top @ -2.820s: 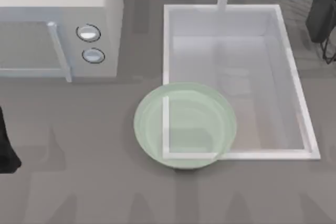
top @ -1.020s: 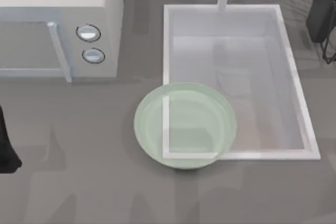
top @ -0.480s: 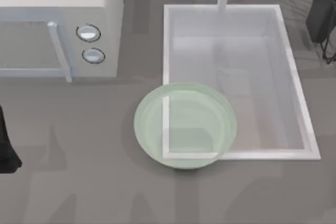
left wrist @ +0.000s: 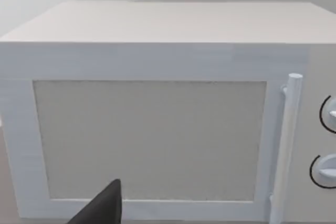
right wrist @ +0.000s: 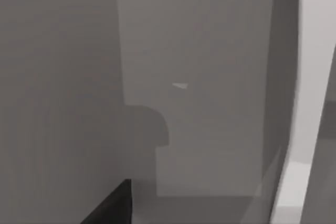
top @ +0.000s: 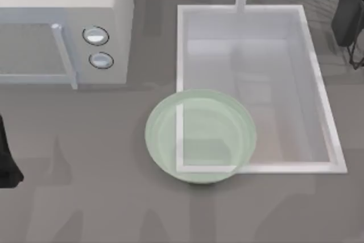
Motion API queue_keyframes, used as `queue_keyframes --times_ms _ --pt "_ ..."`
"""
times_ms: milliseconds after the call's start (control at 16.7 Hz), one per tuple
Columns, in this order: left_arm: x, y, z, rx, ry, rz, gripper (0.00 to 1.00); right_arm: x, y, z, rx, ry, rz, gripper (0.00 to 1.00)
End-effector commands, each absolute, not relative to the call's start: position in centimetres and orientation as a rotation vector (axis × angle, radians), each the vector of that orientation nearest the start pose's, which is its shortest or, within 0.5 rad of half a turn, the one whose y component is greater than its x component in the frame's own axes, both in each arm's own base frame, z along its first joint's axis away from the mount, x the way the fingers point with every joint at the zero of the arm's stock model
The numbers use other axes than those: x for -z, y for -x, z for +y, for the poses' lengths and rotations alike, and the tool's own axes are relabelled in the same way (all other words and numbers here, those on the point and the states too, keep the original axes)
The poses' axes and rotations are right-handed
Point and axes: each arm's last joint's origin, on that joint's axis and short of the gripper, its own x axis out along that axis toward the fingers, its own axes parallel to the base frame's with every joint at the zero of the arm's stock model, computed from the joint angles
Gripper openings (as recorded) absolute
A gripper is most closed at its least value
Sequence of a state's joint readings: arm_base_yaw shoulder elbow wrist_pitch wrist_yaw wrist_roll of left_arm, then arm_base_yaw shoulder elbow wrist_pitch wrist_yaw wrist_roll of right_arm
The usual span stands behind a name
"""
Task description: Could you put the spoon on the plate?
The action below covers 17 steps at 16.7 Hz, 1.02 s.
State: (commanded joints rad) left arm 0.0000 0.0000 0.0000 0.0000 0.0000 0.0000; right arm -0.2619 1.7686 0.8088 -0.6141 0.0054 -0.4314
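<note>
The pale green plate [top: 200, 136] sits on the grey bench [top: 85, 186], overlapping the near left corner of the white sink [top: 318, 83]. A microwave [top: 62, 27] with 2 knobs stands at the far left. The left arm [top: 7, 157] is at the left edge and the right arm [top: 350, 9] at the far right corner; I cannot tell how either pincer stands.

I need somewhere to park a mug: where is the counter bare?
Bare grey counter runs along the near edge, below the white microwave and left of the pale green translucent round plate. It is crowded where the plate overlaps the white rectangular sink basin corner.
</note>
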Motion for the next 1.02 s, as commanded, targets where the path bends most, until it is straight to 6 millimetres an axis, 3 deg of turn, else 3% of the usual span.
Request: queue_keyframes --times_ms 780,1020 --pt "-16.00 -10.57 -0.12 0.000 0.000 0.000 1.00 -9.31 -25.79 -6.85 -0.133 0.139 1.571 0.02" --pt "-16.00 -10.57 -0.12 0.000 0.000 0.000 1.00 -9.31 -25.79 -6.85 -0.133 0.139 1.571 0.00"
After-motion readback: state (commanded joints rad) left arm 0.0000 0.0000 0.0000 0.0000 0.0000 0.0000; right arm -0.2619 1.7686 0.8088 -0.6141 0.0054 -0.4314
